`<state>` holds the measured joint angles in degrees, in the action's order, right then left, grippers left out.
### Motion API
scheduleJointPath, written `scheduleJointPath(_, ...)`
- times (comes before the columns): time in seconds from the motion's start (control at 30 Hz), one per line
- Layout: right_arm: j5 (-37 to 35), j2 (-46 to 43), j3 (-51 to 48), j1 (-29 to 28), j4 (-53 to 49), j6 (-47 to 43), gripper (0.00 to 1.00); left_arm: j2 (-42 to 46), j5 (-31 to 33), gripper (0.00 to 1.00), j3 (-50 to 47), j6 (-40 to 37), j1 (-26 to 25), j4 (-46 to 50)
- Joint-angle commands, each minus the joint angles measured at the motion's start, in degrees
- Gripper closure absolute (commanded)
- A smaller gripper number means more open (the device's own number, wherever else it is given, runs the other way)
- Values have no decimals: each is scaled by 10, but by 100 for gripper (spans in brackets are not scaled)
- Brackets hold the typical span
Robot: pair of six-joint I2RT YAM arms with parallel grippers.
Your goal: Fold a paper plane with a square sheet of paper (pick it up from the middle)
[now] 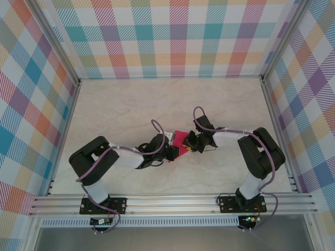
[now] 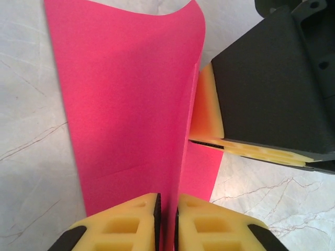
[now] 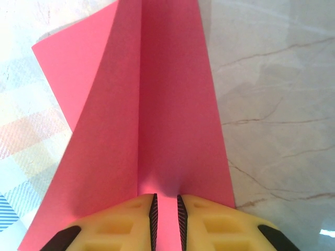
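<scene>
Pale marbled tabletop (image 1: 131, 104) sits enclosed by colourful plaid walls (image 1: 172, 36).

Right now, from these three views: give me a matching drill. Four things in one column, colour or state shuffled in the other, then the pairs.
Things:
1. sheet of paper
2. table
3. walls
4. left gripper

Colour or state:
A. colourful plaid
B. shut on a pink edge
C. pink, with a crease down it
D. pale marble pattern

Pairs: 1-C, 2-D, 3-A, 4-B
</scene>
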<state>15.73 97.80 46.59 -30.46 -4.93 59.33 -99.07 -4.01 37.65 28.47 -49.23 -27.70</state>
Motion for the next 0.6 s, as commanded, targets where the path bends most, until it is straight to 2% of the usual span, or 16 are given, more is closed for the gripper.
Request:
scheduleJointPath(0.0,-13,6,-13,4,-10,7,79,-7,-13,86,-10,23,10,-27)
scheduleJointPath(0.33,-14,5,-15,5,-15,5,79,-27,-50,88,-27,80,34,-71)
scheduleJointPath(0.57,-1,-10,-5,6,-1,-35,76,-31,-42,91,-39,115,44,-80)
